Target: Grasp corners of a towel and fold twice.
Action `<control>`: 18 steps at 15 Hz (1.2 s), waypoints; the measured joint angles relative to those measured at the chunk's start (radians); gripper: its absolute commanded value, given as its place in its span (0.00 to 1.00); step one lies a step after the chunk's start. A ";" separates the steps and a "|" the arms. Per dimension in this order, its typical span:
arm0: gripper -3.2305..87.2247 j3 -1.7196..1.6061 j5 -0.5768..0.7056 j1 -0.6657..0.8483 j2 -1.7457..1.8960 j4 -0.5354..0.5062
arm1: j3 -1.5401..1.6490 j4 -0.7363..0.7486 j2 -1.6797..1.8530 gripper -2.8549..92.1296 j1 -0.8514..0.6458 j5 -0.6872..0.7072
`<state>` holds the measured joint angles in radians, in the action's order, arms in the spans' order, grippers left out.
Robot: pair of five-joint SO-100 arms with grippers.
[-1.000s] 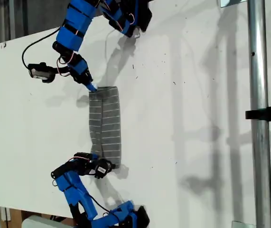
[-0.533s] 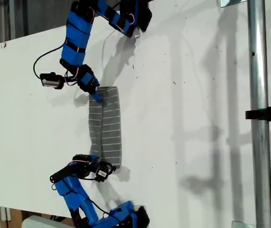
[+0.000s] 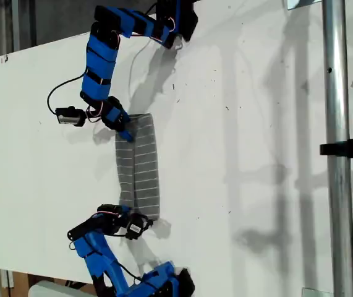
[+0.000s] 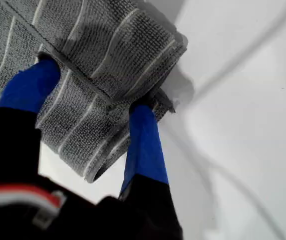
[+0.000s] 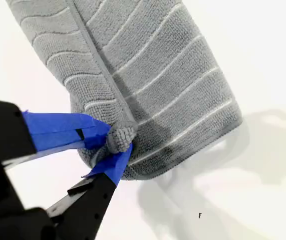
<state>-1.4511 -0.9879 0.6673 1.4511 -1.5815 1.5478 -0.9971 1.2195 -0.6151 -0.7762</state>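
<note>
Shifted toward the exterior view's right and down over the last second, onto the towel's (image 3: pixel 138 166) upper end: upper arm's gripper (image 3: pixel 125 133). Lies as a narrow folded strip on the white table (image 3: pixel 238 124), running up and down that view, with lower arm's gripper (image 3: pixel 136 226) at its bottom end.

Seen along my first gripper (image 4: pixel 93 86): jaws spread wide, both blue tips pressed on the folded towel end, nothing clamped.

Seen along my second gripper (image 5: pixel 115 145): clenched on a bunched corner (image 5: pixel 118 137), rest of the cloth flat beyond.
</note>
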 measured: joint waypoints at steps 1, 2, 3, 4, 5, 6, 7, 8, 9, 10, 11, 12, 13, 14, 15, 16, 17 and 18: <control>0.01 -0.009 0.006 0.000 0.000 0.005 | -0.002 0.011 -0.011 0.05 0.000 0.000; 0.01 -0.011 0.005 0.000 0.000 0.011 | -0.002 0.017 -0.014 0.03 0.000 0.000; 0.01 -0.012 0.002 0.000 0.000 0.015 | -0.002 0.020 -0.015 0.03 -0.002 0.000; 0.01 -0.012 0.002 -0.005 0.000 0.017 | -0.002 0.020 -0.015 0.03 -0.002 0.000; 0.01 -0.012 0.000 -0.008 0.000 0.017 | -0.002 0.018 -0.015 0.03 -0.002 0.000; 0.01 -0.017 0.000 -0.008 0.000 0.020 | -0.002 0.009 -0.012 0.03 0.000 0.008; 0.01 -0.018 0.003 -0.008 0.000 0.020 | -0.002 -0.006 -0.003 0.03 0.005 0.011; 0.01 -0.018 0.003 -0.012 0.000 0.026 | -0.002 -0.020 0.025 0.03 0.011 0.020; 0.01 -0.018 0.000 -0.017 0.000 0.028 | -0.002 -0.034 0.064 0.03 0.023 0.025; 0.01 -0.018 0.000 -0.023 0.000 0.028 | 0.003 -0.051 0.112 0.03 0.044 0.025; 0.01 -0.018 -0.028 -0.035 0.000 0.021 | 0.006 -0.074 0.163 0.03 0.075 0.023; 0.01 -0.018 -0.038 -0.058 0.005 0.014 | 0.017 -0.103 0.222 0.03 0.112 0.012; 0.01 -0.018 -0.067 -0.092 0.025 0.012 | 0.025 -0.135 0.287 0.03 0.155 -0.008; 0.01 -0.018 -0.089 -0.133 0.041 0.011 | 0.032 -0.163 0.344 0.03 0.195 -0.031; 0.01 -0.018 -0.114 -0.176 0.048 0.005 | 0.043 -0.186 0.390 0.03 0.225 -0.051; 0.01 -0.018 -0.121 -0.202 0.049 0.000 | 0.057 -0.190 0.417 0.03 0.239 -0.060; 0.01 -0.018 -0.124 -0.204 0.049 0.000 | 0.058 -0.190 0.422 0.03 0.233 -0.061; 0.01 -0.018 -0.106 -0.192 0.049 0.000 | 0.058 -0.187 0.422 0.03 0.209 -0.051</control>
<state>-1.4696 -1.0937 0.4755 1.5002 -1.5815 1.6061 -1.1842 1.6414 -0.4065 -0.8268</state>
